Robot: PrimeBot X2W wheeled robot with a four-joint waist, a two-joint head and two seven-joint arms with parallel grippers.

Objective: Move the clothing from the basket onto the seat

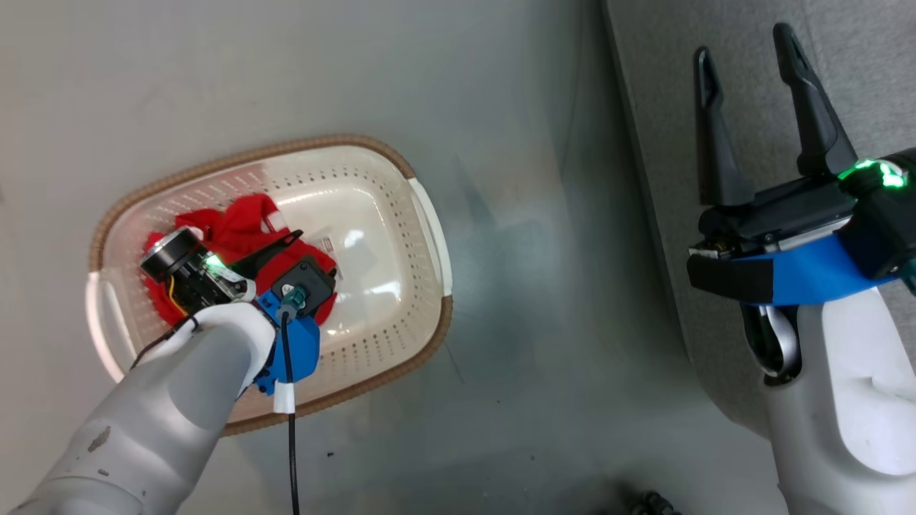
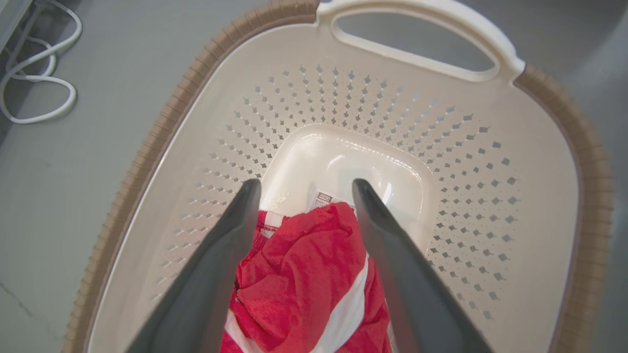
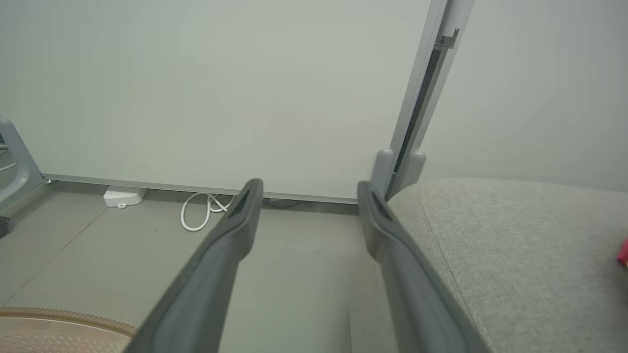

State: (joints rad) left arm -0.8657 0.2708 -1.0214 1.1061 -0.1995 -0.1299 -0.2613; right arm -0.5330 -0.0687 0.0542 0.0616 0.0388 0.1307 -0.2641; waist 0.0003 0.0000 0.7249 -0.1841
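**Q:** What is shown in the left wrist view, and how is the step best done?

**A:** The left gripper (image 2: 306,189) is shown released, with its fingers spread wide. The clothing (image 2: 299,264) lies bunched between and beneath them, toward the gripper's base, inside the basket (image 2: 490,196). Nothing is clamped yet. A label (image 2: 324,197) is seen on the basket's floor, just past the cloth and level with the fingertips. The step in hand is judged to be the grasp. The fingers are best pressed down into the heap and closed on a thick fold, not on a loose hem. The lift is best made straight up, so that the rim is cleared and the basket is not dragged.

**Q:** What is added by the head view?

**A:** The left gripper is seen lowered into the basket, over the red heap. The right gripper (image 1: 744,41) is seen released and holding nothing, its fingers over the near edge of the seat (image 1: 873,71). The clothing lies well apart from it, off to its left across bare floor (image 1: 501,107).

**Q:** And by the right wrist view?

**A:** The right gripper's fingers are seen parted and empty. The seat lies to their right and partly beneath the right finger. The basket's rim is glimpsed low on their left. A small red patch is seen at the far right of the seat, too small to be identified.
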